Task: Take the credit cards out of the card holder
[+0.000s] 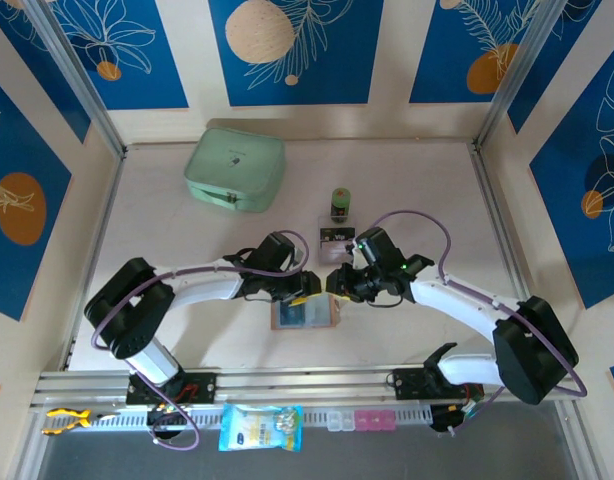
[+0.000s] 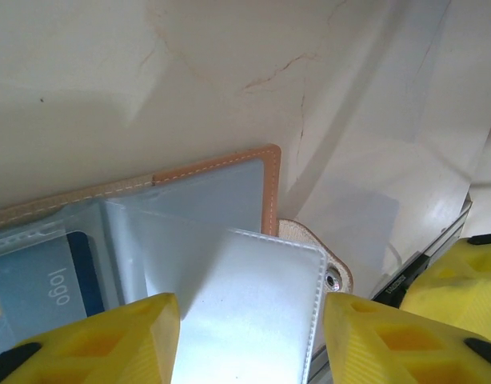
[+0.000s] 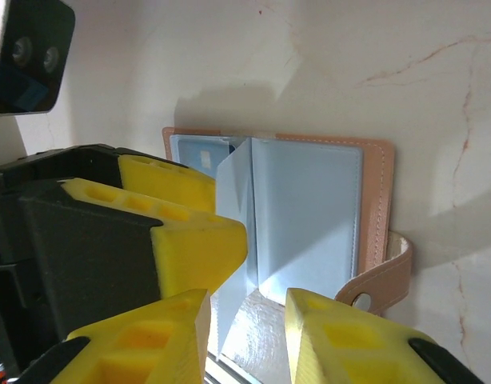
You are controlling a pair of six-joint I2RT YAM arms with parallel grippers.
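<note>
The card holder (image 1: 305, 314) lies open on the table between both arms, pinkish-brown with pale grey-blue inner leaves and a side tab (image 3: 381, 280). A blue credit card (image 2: 65, 280) printed "logo" sits in a clear sleeve of it. My left gripper (image 2: 249, 320) hovers low over the holder, jaws apart, with a silvery leaf (image 2: 253, 312) lying between the yellow fingertips. My right gripper (image 3: 247, 320) reaches in from the right, jaws apart around the foot of a thin upright leaf (image 3: 233, 216). Left fingers (image 3: 189, 232) crowd close beside it.
A big mint-green case (image 1: 235, 170) stands at the back left. A small green-and-black cylinder (image 1: 340, 203) and a clear box (image 1: 335, 236) sit just behind the grippers. On the front rail lie a blue packet (image 1: 260, 427) and small pink boxes (image 1: 372, 419).
</note>
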